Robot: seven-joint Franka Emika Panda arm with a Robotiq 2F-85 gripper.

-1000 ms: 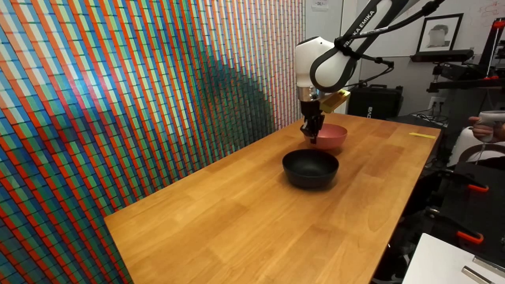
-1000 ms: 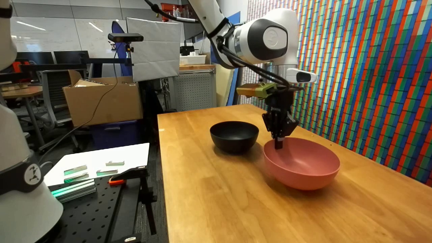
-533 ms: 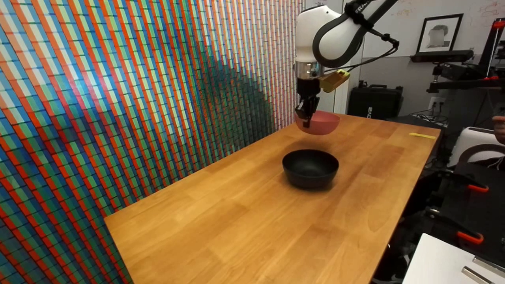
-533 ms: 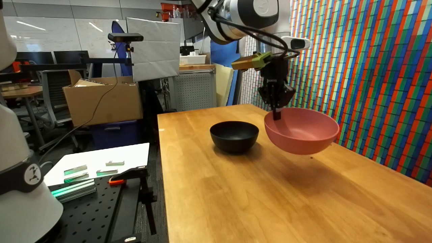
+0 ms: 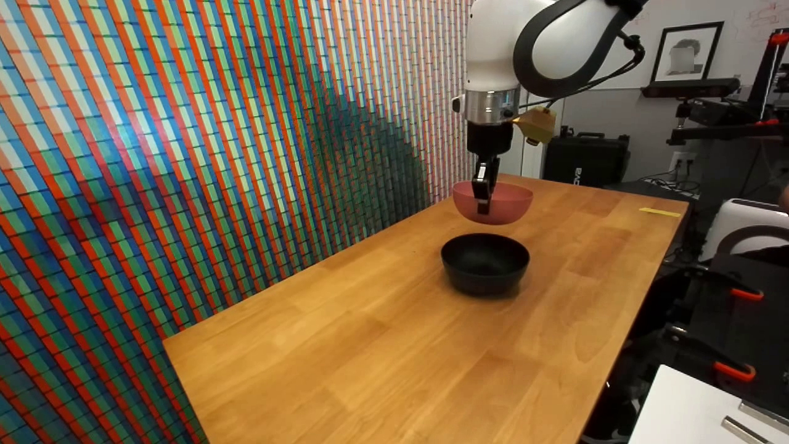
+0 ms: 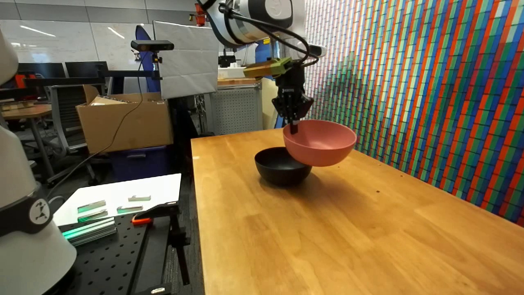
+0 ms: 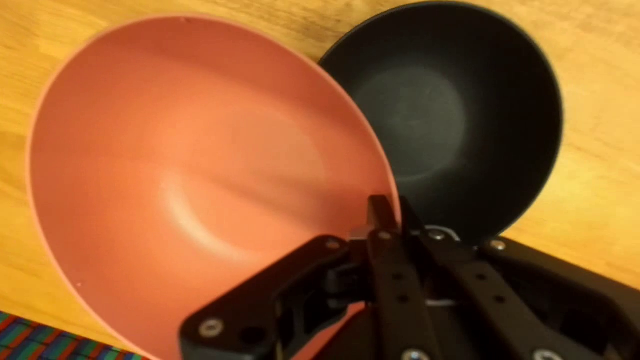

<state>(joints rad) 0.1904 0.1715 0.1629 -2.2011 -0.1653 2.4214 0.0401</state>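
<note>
My gripper [image 7: 397, 212] is shut on the rim of a pink bowl [image 7: 225, 145], one finger inside the wall and the other outside. In both exterior views the pink bowl [image 6: 321, 143] hangs above the wooden table with a shadow beneath it, the gripper [image 6: 294, 128] at its near-left rim in one of these pictures. A smaller black bowl [image 7: 495, 115] stands upright on the table and looks empty. Seen from the wrist, the pink rim overlaps part of the black bowl. The black bowl [image 5: 485, 265] also shows in an exterior view, close to the raised pink one [image 5: 515, 200].
The wooden table [image 6: 262, 246] runs along a wall of coloured tiles [image 5: 216, 154]. A yellow strip [image 5: 659, 211] lies near one table edge. Beside the table is a lower stand with a white board [image 6: 135, 188] and metal bars [image 6: 90, 231]. A cardboard box [image 6: 127, 123] sits farther back.
The pink bowl has risen from table level in my gripper's grip. Over the last half second it has travelled sideways toward the black bowl, which has not moved.
</note>
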